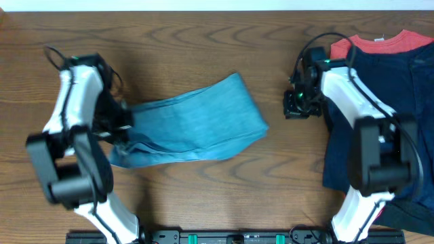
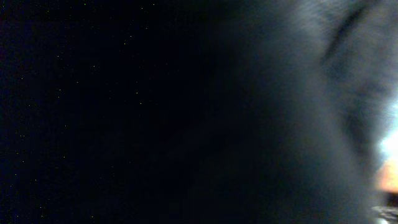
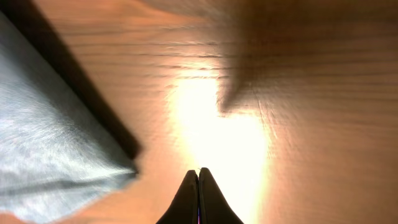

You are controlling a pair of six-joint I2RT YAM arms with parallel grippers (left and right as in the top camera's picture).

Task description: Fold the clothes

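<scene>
The jeans (image 1: 193, 125) lie folded mid-surface (image 1: 203, 41), their left end bunched at the left jaws (buried in cloth, so I can't tell their grip). The right jaws are pressed together, empty, near the other end.

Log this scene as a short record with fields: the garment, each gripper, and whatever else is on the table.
garment: light-blue jeans, folded into a band on the wooden table
left gripper: at the jeans' left end; jaws hidden, its camera view dark
right gripper: over bare wood to the right of the jeans; jaws shut, holding nothing
far right: dark navy garment, with a red garment showing at its top edge
</scene>
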